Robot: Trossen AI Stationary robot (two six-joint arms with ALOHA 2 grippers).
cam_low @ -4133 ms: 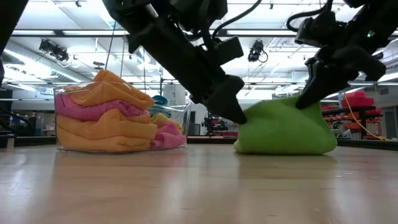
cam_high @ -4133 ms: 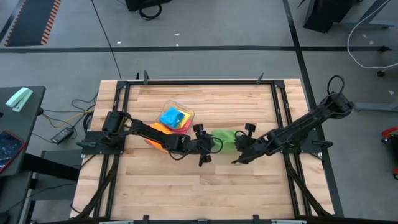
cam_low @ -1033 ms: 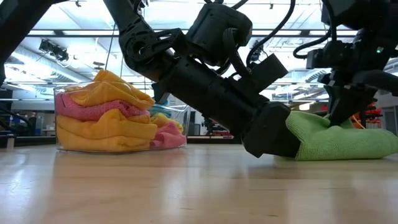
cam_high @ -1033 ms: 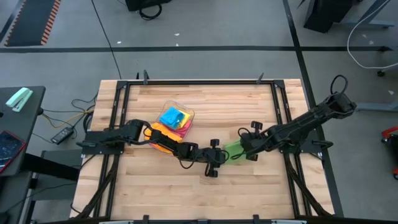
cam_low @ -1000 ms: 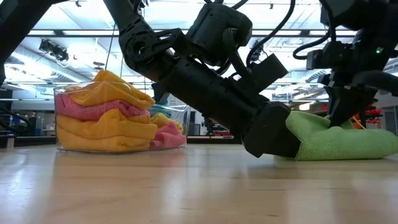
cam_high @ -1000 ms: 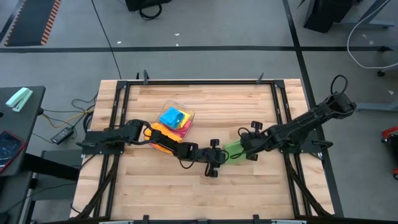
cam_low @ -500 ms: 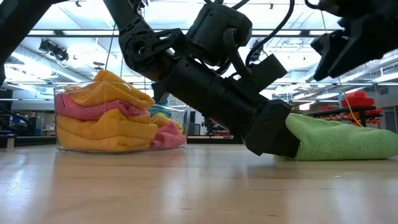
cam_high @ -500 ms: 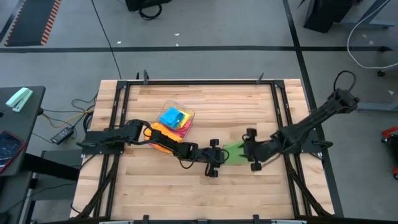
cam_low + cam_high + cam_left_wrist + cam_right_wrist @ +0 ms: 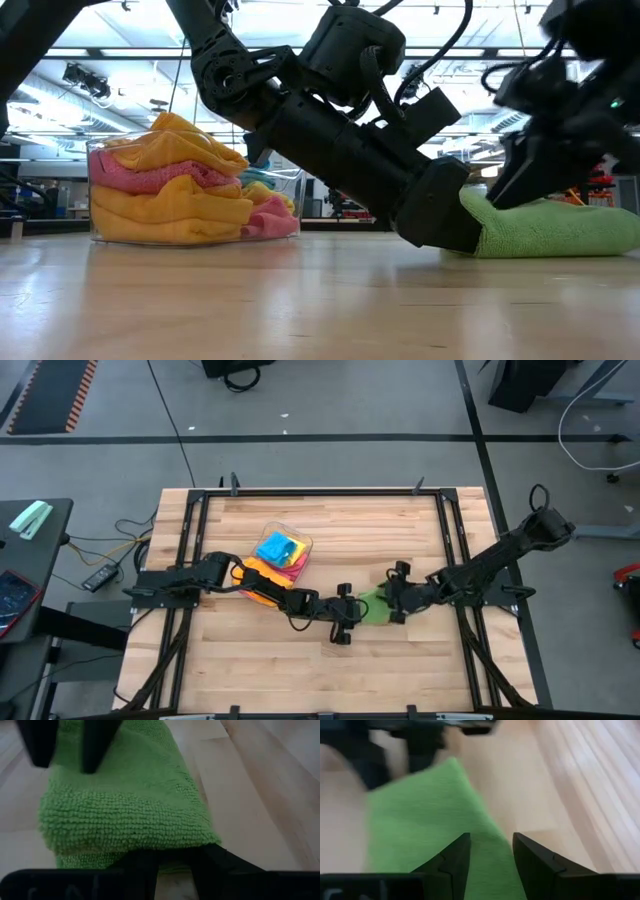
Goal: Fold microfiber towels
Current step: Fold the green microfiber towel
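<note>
Left pincer (image 9: 440, 215): laid low, clamped on green towel (image 9: 555, 228) edge | Right pincer (image 9: 489, 851): parted above towel | fold's underside hidden

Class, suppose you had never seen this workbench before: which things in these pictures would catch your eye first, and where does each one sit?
First, the bright green microfiber towel, lying folded near the middle of the wooden table, with the left gripper closed on one end and the right gripper open at the other. Next, the clear plastic tub heaped with orange and pink towels, on the left arm's side.
</note>
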